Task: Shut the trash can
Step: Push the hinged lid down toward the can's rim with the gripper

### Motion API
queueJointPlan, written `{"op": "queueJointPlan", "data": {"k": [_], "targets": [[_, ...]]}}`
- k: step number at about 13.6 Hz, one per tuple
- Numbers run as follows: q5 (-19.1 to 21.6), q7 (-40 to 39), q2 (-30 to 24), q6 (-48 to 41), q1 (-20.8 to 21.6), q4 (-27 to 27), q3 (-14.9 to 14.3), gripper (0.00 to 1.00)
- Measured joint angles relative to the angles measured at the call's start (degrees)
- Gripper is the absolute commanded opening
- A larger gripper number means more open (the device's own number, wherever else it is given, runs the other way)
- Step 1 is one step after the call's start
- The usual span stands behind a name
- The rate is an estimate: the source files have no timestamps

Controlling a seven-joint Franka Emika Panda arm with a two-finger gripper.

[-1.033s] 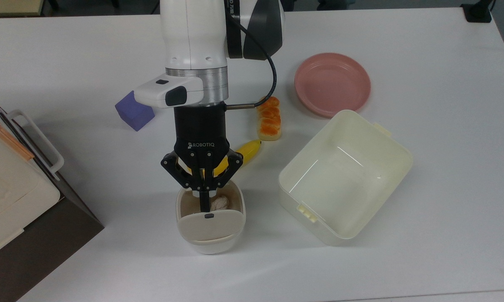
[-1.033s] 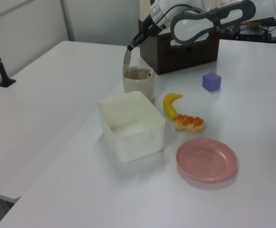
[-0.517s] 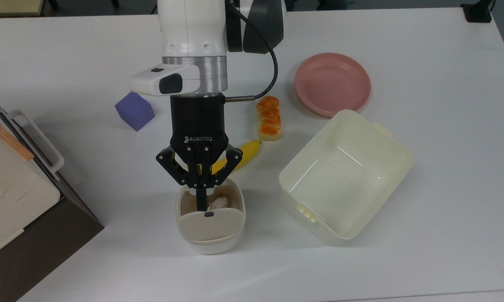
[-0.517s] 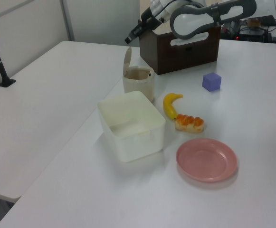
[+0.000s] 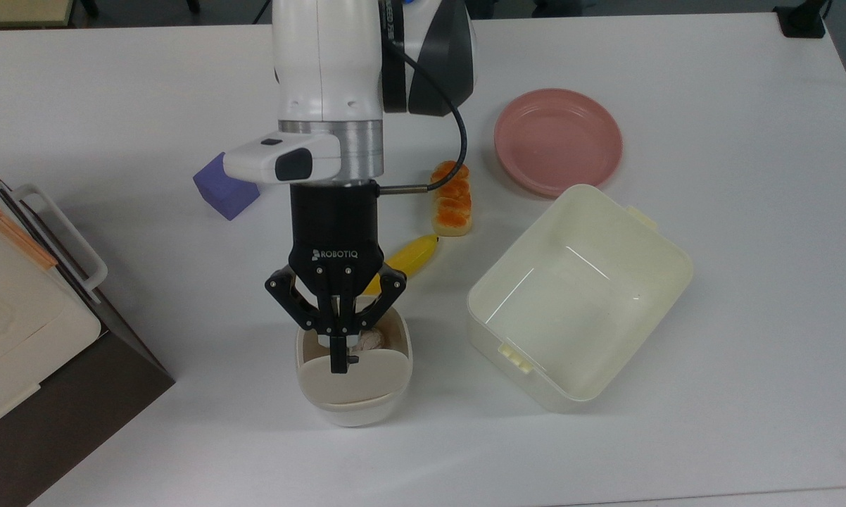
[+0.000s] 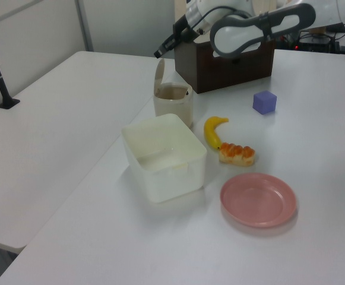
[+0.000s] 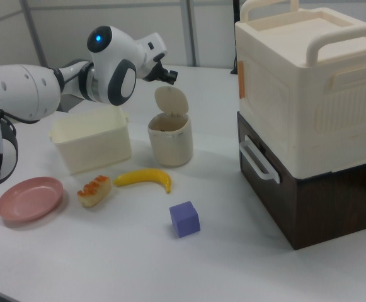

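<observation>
The trash can (image 5: 352, 414) is a small white bin near the table's front in the top view, with its beige lid (image 5: 358, 384) standing upright on the hinge, so the can is open. A pale crumpled thing (image 5: 371, 340) lies inside. My gripper (image 5: 338, 366) is shut with nothing in it, pointing down over the lid's top edge. In the right view the gripper (image 7: 170, 77) hangs just above the raised lid (image 7: 170, 100), apart from it. In the left view the gripper (image 6: 158, 53) sits above the lid (image 6: 160, 71) of the can (image 6: 173, 105).
A large cream tub (image 5: 528, 373) stands at the top view's right of the can. A banana (image 5: 412, 253), an orange-topped bread (image 5: 452, 204), a purple cube (image 5: 215, 191) and a pink plate (image 5: 557, 141) lie behind. A brown and cream box (image 5: 15, 331) sits at the top view's left edge.
The shut gripper lifted off the lid's top edge, then shifted toward the top view's bottom so its tip lies over the lid. The lid still stands upright.
</observation>
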Motion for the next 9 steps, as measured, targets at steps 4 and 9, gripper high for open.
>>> {"op": "queueJointPlan", "data": {"k": [4, 9], "targets": [[-0.1, 0.0, 0.9, 1.2, 0.1, 0.0, 0.0, 0.0], [-1.2, 0.0, 0.9, -1.3, 0.2, 0.0, 0.0, 0.0]]}}
